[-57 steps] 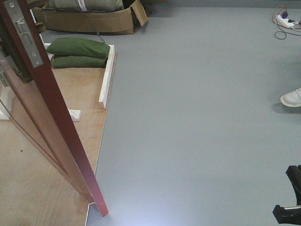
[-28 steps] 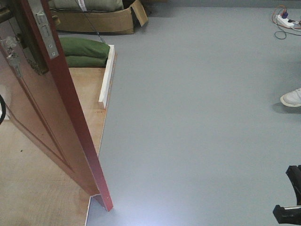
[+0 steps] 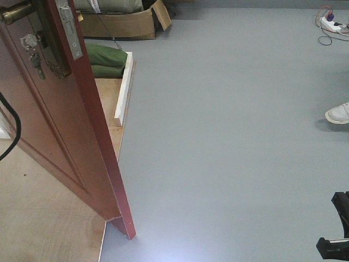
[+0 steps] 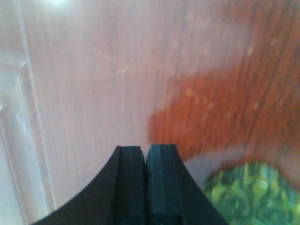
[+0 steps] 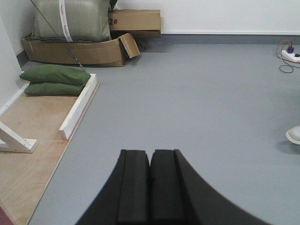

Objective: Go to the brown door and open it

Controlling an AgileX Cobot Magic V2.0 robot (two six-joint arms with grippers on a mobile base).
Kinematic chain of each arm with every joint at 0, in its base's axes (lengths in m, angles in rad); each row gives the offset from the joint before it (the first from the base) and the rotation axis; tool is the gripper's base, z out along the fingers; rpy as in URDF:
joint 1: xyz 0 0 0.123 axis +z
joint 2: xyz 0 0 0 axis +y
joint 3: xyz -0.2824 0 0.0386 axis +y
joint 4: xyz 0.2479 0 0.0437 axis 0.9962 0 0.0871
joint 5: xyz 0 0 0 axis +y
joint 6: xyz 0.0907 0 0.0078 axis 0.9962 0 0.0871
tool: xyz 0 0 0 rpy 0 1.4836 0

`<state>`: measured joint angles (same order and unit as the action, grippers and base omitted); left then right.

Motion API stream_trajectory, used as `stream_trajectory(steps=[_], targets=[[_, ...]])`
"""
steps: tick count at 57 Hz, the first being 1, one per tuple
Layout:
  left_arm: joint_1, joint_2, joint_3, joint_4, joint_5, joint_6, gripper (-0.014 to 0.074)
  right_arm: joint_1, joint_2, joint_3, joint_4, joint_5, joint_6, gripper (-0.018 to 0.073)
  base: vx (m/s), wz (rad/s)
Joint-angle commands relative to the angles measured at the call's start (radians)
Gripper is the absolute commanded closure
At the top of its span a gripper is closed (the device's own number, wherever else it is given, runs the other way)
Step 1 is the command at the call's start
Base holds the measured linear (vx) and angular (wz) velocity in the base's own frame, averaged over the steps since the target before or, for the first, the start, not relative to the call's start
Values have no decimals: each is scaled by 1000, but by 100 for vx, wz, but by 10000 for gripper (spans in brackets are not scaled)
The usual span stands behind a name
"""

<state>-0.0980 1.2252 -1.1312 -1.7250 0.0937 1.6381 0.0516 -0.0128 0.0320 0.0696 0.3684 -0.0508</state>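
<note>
Standing ajar at your 10 o'clock: brown door (image 3: pixel 49 125), free edge reaching 7 | grey floor (image 3: pixel 229 136) open 12 to 4 | left gripper (image 4: pixel 146 152) facing door, clenched empty | right gripper (image 5: pixel 151 157) clenched empty.

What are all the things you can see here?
brown door: one, reddish-brown, left side, standing open
lever handle: one, brass, top of the door
sandbags: two, green, stacked on the plywood board
cardboard boxes: two, brown, by the back wall
beam: one, white, along the board's edge
shoe: one, white, right, on the grey floor
power strip: one, white, far right
left hand: one, black, shut, facing the door
right hand: one, black, shut, above the floor
</note>
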Motion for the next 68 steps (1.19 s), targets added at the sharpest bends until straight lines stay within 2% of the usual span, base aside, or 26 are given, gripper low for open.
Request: stream_trajectory(steps=[1,13,68], targets=[[-10,-18,-47,-49,4,-2,530,2,-6,4,-3,-78,-6,559,0,0],[-10,-14,-126,-48,7,-3,530,2,-6,4,-3,-78,-6,559,0,0],[-10,-15,-127,-48,50,-5,530,2,-6,4,-3,-78,-6,559,0,0]])
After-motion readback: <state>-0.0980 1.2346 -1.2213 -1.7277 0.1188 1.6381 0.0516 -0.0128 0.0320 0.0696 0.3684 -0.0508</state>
